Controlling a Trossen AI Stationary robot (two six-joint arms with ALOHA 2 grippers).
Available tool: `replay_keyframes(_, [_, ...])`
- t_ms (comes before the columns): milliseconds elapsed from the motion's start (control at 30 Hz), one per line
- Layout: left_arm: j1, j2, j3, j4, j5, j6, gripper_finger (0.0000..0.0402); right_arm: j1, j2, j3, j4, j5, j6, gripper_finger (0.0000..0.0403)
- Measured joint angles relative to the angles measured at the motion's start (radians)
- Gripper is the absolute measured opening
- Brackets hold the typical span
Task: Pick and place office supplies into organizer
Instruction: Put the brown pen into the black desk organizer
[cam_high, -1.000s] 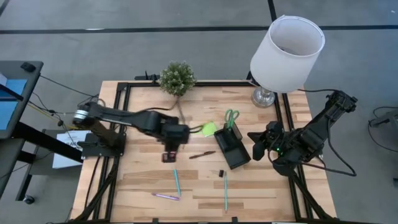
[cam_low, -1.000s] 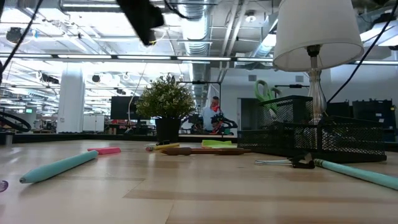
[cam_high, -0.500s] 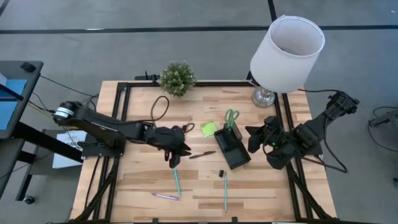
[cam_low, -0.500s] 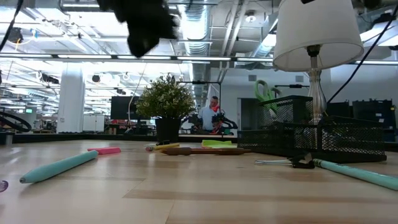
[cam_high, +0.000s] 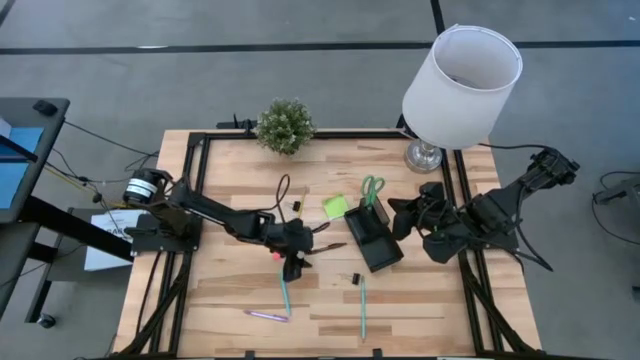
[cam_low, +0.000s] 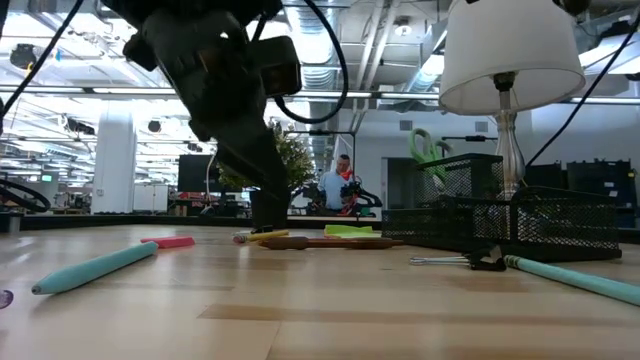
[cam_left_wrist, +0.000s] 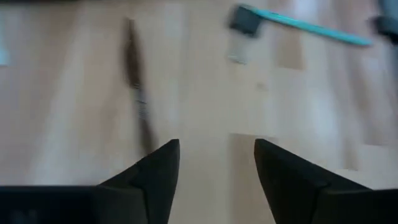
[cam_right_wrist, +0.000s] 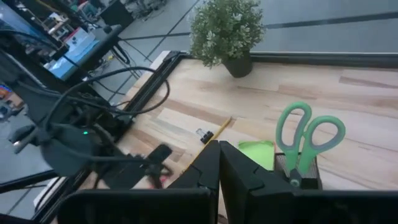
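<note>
two arms, one at work

your left gripper (cam_high: 293, 268) hangs low over the counter (cam_high: 230, 290), jaws apart and empty, beside the dark pen (cam_high: 327, 247). organizer (cam_high: 372, 238) sits mid-counter, scissors (cam_high: 373, 188) upright inside. right gripper (cam_high: 398, 219) waits alongside, jaws closed.

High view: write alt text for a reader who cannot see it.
The left gripper, open, hangs over a wooden table near a teal pen and a dark pen. The right gripper, shut, waits beside the black organizer.
</note>
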Motion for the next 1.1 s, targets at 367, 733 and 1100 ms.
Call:
replay_keyframes(367, [0.012, 0.069, 0.001, -0.012, -0.098, 0.039, 0.0206, 0.000, 0.000, 0.000, 0.001, 0.000, 0.000, 0.0000])
replay_keyframes(733, [0.007, 0.149, 0.003, 0.057, -0.162, 0.028, 0.0206, 0.000, 0.002, 0.000, -0.001, -0.005, 0.000, 0.0000])
replay_keyframes(1100, [0.009, 0.170, 0.005, 0.064, -0.172, 0.028, 0.0076, 0.000, 0.002, 0.000, -0.007, -0.007, -0.038, 0.0000])
